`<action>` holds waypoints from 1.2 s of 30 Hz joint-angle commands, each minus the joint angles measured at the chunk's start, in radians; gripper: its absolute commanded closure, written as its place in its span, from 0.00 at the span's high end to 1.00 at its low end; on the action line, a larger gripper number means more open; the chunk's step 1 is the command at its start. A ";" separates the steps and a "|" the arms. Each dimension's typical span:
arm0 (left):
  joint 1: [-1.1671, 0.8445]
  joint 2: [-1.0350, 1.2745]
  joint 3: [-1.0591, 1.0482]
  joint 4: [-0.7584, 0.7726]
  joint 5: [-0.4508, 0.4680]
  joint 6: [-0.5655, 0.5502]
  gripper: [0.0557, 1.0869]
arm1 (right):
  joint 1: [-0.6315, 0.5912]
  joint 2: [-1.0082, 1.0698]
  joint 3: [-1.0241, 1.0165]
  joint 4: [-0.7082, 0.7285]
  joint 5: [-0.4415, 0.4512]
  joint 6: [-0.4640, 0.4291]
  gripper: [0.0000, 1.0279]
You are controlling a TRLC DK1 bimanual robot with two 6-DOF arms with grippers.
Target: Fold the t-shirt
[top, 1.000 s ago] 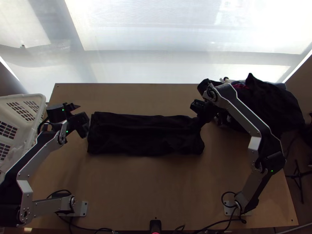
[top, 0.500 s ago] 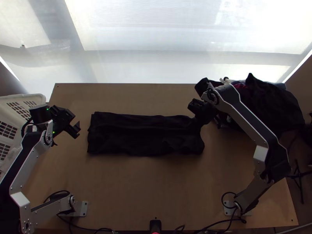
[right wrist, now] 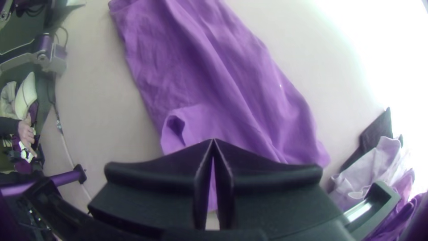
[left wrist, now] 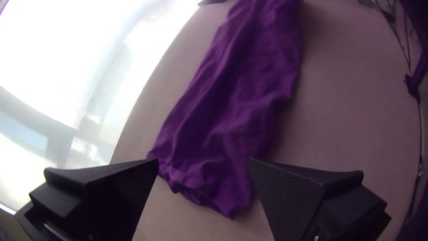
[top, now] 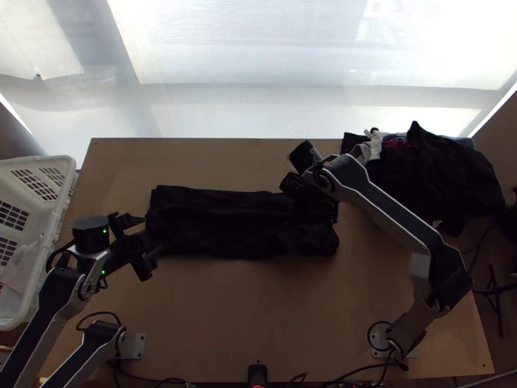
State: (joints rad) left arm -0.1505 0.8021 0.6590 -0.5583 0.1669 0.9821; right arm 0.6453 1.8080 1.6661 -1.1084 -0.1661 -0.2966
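Observation:
The black t-shirt [top: 220,223] lies on the table as a long folded strip running left to right. At its left end, my left gripper [top: 150,242] stands open beside the edge. The left wrist view has my left gripper [left wrist: 203,160] with its fingers wide apart and the strip's end [left wrist: 214,178], purple there, beyond them. Over the strip's right part is my right gripper [top: 310,210]. In the right wrist view, my right gripper [right wrist: 213,142] has its fingertips together above the cloth [right wrist: 200,80], with no cloth seen pinched; a small loop stands up on the cloth near the tips.
A pile of dark and light clothes [top: 439,174] lies at the table's right back. A white basket [top: 64,194] stands at the left edge. Bare table [top: 252,310] lies in front of the strip. In the right wrist view a person's hand [right wrist: 26,134] shows away from the cloth.
My left gripper first drew back left from the strip's end, then came nearer the viewer and back to the right. My right gripper moved left over the strip. The cloth lies about as before.

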 commanded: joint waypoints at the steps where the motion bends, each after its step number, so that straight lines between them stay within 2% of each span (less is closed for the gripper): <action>1: -0.092 -0.044 -0.162 0.112 0.048 0.139 0.95 | 0.051 0.050 -0.088 0.167 0.000 0.034 0.03; 9: -0.208 0.025 -0.282 0.262 0.046 0.205 0.95 | 0.037 0.094 -0.147 0.259 0.000 0.036 0.03; 22: -0.216 0.192 -0.349 0.557 -0.096 0.251 0.95 | 0.025 0.096 -0.161 0.298 -0.001 0.037 0.03; 32: -0.213 0.322 -0.354 0.652 -0.158 0.268 0.95 | 0.025 0.093 -0.157 0.302 -0.003 0.037 0.03; 36: -0.204 0.362 -0.352 0.744 -0.185 0.270 0.95 | 0.024 0.091 -0.161 0.308 -0.004 0.037 0.03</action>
State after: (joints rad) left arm -0.3611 1.0927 0.3096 0.1020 0.0250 1.2430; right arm 0.6701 1.9034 1.5078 -0.8082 -0.1688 -0.2588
